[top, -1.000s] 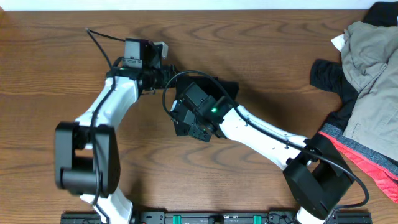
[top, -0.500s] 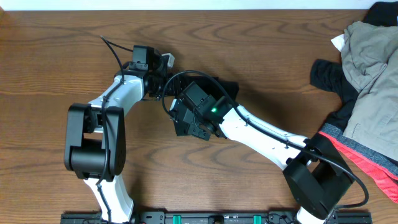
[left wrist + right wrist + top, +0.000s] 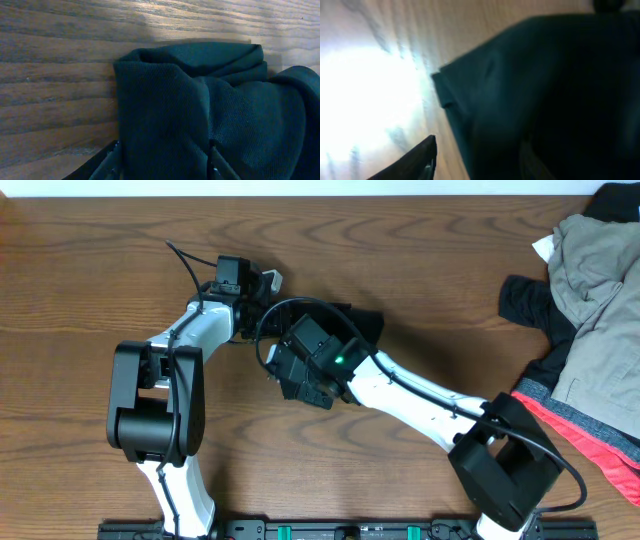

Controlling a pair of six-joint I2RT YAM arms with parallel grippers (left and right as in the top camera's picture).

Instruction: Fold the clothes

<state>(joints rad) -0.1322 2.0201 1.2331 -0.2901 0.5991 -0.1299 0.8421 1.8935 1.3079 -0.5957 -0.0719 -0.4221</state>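
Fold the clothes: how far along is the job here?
Done: nothing; no folded piece shows on the table. In hand: one black garment, bunched mid-table, with the left gripper open at it; the right gripper is at it too, its grip too blurred to judge. Left: the heap at the right edge, with a khaki-grey garment, another black piece and a coral-pink one, all unfolded.

Black shirt [image 3: 366, 319] lay bunched near the middle of the table [image 3: 100, 260], with only a small dark patch showing from above. Close up, the fabric was a fine dark knit gathered into thick rounded folds, one folded edge running straight across the wood. Loose heap at far right: khaki-grey garment [image 3: 595, 300] crumpled on top, black garment [image 3: 528, 305] spread out from under it, coral-pink garment [image 3: 590, 445] at the near corner, running off the edge.
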